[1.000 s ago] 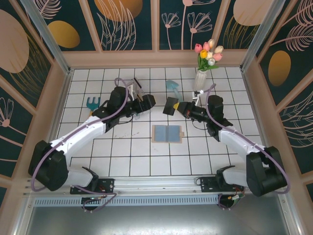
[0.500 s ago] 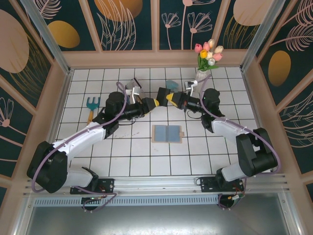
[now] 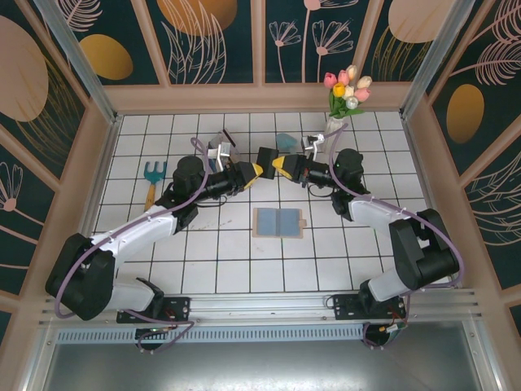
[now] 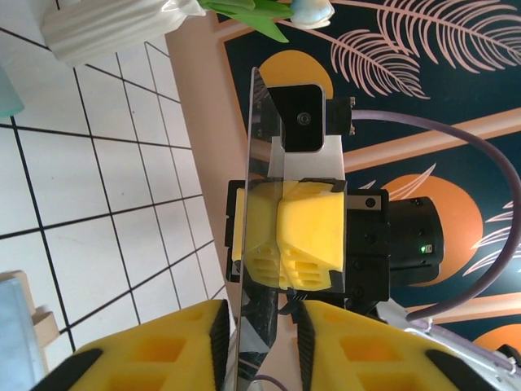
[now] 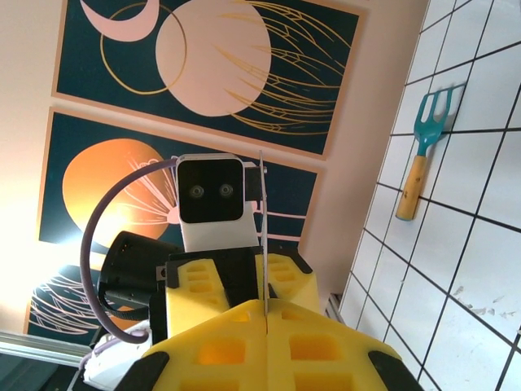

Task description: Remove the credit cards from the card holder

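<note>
The card holder point(image 3: 278, 221) lies open and flat on the tiles, blue-grey side up, with both arms above and behind it. My right gripper point(image 3: 277, 164) point(image 5: 266, 314) is shut on a thin dark credit card point(image 3: 266, 155) point(image 5: 262, 228), held roughly level in mid-air. My left gripper point(image 3: 255, 172) point(image 4: 262, 326) faces it tip to tip. The credit card point(image 4: 244, 204) is between the left fingers, against one pad, with a gap to the other. The right gripper point(image 4: 285, 244) shows straight ahead in the left wrist view.
A teal hand rake point(image 3: 152, 177) point(image 5: 423, 155) lies at the left. A white vase of tulips point(image 3: 335, 130) point(image 4: 106, 28) stands back right. A clear rack point(image 3: 220, 148) and a teal scoop point(image 3: 286, 142) sit behind the grippers. Wooden walls enclose the table.
The right gripper carried the card left and back. The left gripper swung in to meet it, and its jaws narrowed around the card's free end.
</note>
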### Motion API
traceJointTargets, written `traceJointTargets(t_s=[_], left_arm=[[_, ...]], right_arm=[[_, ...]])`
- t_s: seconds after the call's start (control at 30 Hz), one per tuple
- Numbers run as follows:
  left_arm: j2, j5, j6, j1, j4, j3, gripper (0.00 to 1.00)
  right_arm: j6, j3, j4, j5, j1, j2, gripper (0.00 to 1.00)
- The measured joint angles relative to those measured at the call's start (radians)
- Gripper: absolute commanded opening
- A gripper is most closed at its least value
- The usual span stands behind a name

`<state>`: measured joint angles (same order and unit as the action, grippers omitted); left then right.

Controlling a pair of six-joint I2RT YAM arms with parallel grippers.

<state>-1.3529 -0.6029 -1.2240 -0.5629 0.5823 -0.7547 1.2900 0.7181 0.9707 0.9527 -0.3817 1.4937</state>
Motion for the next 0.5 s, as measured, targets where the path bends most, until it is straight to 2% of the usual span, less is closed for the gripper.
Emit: traceJointTargets(t_s=[0.13, 0.33, 0.37, 0.5], left_arm=[[0.0, 0.001, -0.003, 0.0, 0.006, 0.002, 0.14], [0.0, 0.001, -0.005, 0.0, 0.021, 0.009, 0.04], [0.0, 0.001, -0.006, 0.0, 0.02, 0.009, 0.0], [0.0, 0.005, 0.008, 0.0, 0.016, 0.009, 0.0]], right_arm=[[0.002, 0.0, 0.002, 0.0, 0.0, 0.003, 0.0], [0.003, 0.0, 0.014, -0.001, 0.0, 0.003, 0.01], [0.003, 0.0, 0.014, -0.001, 0.0, 0.003, 0.08], [-0.019, -0.001, -0.003, -0.001, 0.0, 0.003, 0.34]])
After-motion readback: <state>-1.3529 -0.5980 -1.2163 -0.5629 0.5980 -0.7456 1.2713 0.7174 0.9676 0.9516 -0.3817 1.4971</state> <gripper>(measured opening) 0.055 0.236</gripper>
